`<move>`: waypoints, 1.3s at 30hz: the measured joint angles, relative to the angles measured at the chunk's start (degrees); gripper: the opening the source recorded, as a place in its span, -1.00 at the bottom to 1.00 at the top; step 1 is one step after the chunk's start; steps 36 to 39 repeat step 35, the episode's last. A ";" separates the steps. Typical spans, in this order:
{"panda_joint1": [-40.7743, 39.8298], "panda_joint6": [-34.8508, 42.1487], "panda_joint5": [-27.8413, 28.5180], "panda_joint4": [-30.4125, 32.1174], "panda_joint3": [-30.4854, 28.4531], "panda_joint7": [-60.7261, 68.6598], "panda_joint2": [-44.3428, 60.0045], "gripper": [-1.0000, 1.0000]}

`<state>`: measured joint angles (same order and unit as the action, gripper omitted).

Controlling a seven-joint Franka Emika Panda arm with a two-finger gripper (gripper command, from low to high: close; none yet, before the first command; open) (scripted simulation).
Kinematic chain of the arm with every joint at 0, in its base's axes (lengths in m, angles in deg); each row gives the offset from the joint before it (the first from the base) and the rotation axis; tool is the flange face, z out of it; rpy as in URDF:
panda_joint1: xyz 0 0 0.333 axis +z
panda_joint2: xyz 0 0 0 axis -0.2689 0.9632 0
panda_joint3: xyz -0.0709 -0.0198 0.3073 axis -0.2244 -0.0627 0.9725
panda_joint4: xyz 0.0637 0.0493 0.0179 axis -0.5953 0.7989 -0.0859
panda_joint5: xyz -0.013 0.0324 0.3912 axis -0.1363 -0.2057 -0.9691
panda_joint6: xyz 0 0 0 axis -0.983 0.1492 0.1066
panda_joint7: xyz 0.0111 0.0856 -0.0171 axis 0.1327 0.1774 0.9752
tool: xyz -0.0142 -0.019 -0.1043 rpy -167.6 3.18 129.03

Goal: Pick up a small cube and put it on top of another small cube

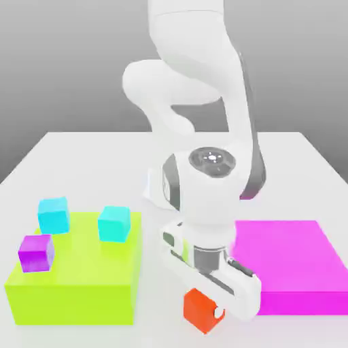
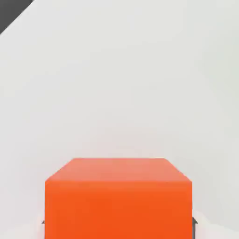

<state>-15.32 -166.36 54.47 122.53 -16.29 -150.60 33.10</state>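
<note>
The small cube is plain orange-red and sits low at the white table's front, between the lime block and the magenta slab. My gripper comes straight down over it, with the fingers closed against its two sides. In the hand view the small cube lies close under the camera, and a dark fingertip shows at its side edge. Two cyan cubes and a purple cube rest on top of the lime block.
A tall lime-green block stands at the exterior view's left. A flat magenta slab lies at the exterior view's right. The white table stretches away behind both. The arm's white body rises above the middle.
</note>
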 joint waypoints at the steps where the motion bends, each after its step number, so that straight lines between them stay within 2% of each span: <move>1: -0.39 1.10 -0.47 0.26 0.51 0.37 -1.36 -1.00; 6: -1.99 8.91 -4.88 2.12 2.68 4.26 -11.10 -1.00; 10: -6.37 14.84 -6.22 4.45 1.18 13.21 -19.45 -1.00; 17: -9.56 25.11 -6.44 8.70 -4.22 29.06 -33.99 -1.00; 25: -13.60 36.94 -4.06 13.55 -11.70 45.30 -50.70 -1.00; 27: -14.08 35.53 -3.68 14.90 -12.65 47.10 -50.64 -1.00; 31: -14.25 26.71 -3.41 17.79 -13.33 47.79 -44.68 -1.00; 32: -14.27 25.23 -3.41 18.23 -13.38 47.84 -43.64 1.00; 39: -14.27 25.23 -3.41 18.23 -13.38 47.85 -43.64 1.00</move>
